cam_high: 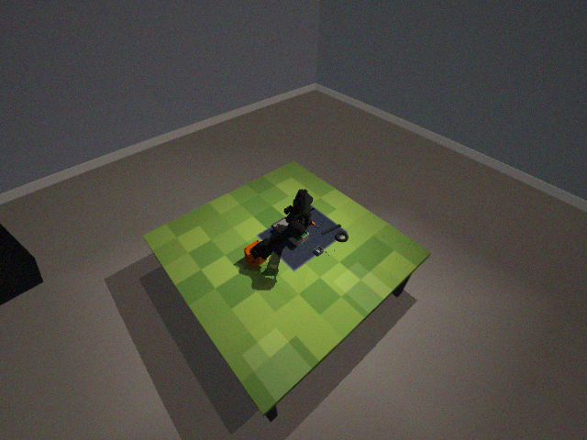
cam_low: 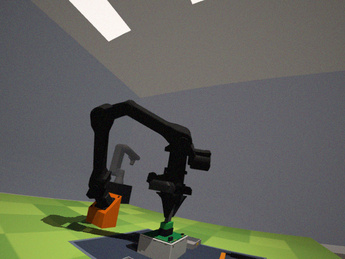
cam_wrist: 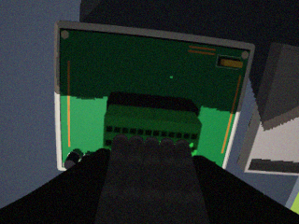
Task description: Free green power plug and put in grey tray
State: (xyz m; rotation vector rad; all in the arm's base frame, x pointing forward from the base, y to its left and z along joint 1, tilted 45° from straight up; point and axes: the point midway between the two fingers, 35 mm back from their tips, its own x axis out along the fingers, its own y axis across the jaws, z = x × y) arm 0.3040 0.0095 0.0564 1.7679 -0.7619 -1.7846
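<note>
Spreading out under everything, the green checkered table (cam_high: 326, 302) (cam_low: 278, 239) shows nearly whole from the top, while only a strip of it enters the exterior view. On it lies the dark blue mat (cam_high: 296, 260) (cam_low: 103, 246) (cam_wrist: 25, 93). My black arm (cam_high: 302, 201) (cam_low: 147, 117) rises from an orange base (cam_high: 253, 258) (cam_low: 110, 218), at eight o'clock from the board when seen from the top. The exterior view alone shows a grey robot arm (cam_low: 117, 160) in the background; the top view alone gives a black ring (cam_high: 337, 237), at three o'clock from the board.

The circuit board (cam_high: 304, 235) (cam_low: 178, 237) (cam_wrist: 154, 70) caps a pale box (cam_low: 178, 251). In the wrist view the grey tray (cam_low: 192, 243) (cam_wrist: 276, 145) sits between three and four o'clock from the board, apart from it.

My gripper (cam_high: 298, 227) (cam_low: 167, 219) (cam_wrist: 151, 162) is clenched on the green power plug (cam_low: 166, 225) (cam_wrist: 151, 120), one finger at each end. The plug is a wide block with rows of square dark holes, upright on its black socket (cam_low: 165, 231) (cam_wrist: 151, 101) on the board, outside the tray. How deep it sits I cannot tell. Dark cables (cam_wrist: 151, 182) run from it towards six o'clock in the wrist view, covering part of its face.
</note>
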